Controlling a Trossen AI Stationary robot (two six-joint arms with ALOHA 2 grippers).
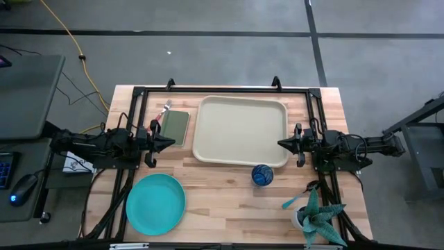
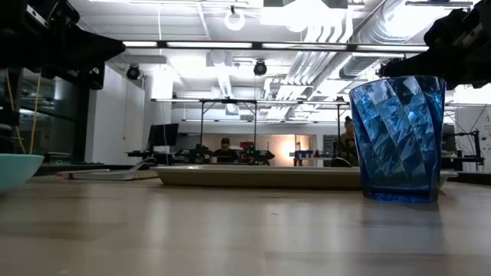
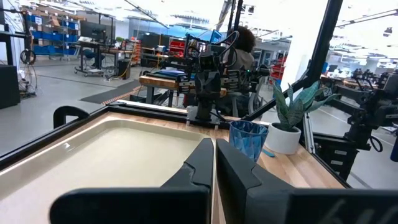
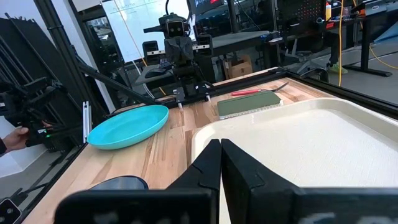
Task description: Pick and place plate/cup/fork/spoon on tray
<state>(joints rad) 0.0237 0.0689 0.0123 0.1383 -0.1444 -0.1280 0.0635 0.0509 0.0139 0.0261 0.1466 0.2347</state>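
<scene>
Cream-beige tray is seen bare at mid-surface toward the far edge; nothing has been placed in it yet, so the task is judged at its very start, w/ all four items left to move. Turquoise plate lies on the wooden surface near the front-left corner, well apart from the tray. Blue cup stands upright just beside the tray's near rim, toward its right end. Pink-handled fork is seen lying by the far side of the olive-green pad, which sits just left of the tray. Spoon is judged to be the light-blue strip by the potted plant at front right; its bowl can't be made out. Left gripper is held at the tray's left side, fingers pressed together, carrying nothing. Right gripper is held at the tray's right rim, likewise pressed together & empty.
</scene>
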